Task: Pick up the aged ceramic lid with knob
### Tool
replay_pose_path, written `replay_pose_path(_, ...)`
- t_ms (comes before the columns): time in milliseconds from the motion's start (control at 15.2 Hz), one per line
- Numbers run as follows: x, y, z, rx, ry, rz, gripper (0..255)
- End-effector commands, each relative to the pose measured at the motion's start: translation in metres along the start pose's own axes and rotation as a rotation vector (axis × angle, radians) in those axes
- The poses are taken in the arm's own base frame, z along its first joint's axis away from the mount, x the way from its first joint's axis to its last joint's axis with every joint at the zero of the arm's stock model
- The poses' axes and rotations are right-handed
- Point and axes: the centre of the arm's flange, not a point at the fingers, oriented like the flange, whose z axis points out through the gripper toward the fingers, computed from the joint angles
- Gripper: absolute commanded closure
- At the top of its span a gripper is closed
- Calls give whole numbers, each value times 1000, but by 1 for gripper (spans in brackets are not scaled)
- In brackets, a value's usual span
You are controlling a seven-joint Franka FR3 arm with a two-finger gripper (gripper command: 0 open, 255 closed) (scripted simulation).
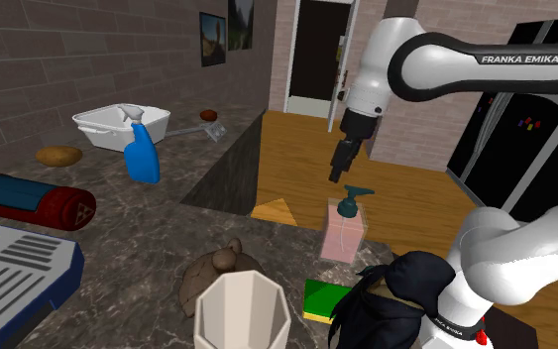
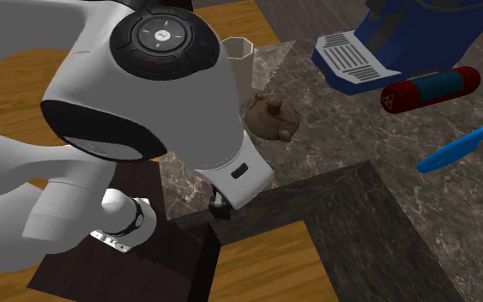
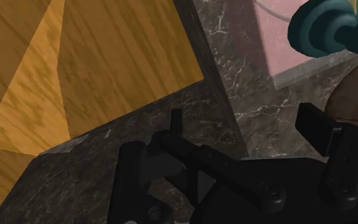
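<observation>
Lid: a brown dome [image 1: 215,276] with a knob [image 1: 229,256] on top. It sits on the dark marbled surface [image 1: 128,248], just behind the white cup [image 1: 242,312].
Handling: I judge it rigid, fairly heavy, smooth and easy to chip. The knob is the best place to pinch.
End effector: mine [image 1: 337,174] hangs over the counter edge beside the pink soap bottle [image 1: 344,233], fingers wide apart, holding and touching nothing, well apart from the lid.

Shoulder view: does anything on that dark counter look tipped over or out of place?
The blue spray bottle stands upright near the white tub. The brown knobbed lid sits on the counter with no pot under it.
</observation>
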Motion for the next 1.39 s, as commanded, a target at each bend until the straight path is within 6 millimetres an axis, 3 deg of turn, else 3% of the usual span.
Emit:
replay_pose_path(0, 10, -23, 9, 7, 5, -21, 0)
replay_pose_path(1320, 82, -254, 83, 65, 46, -231, 0)
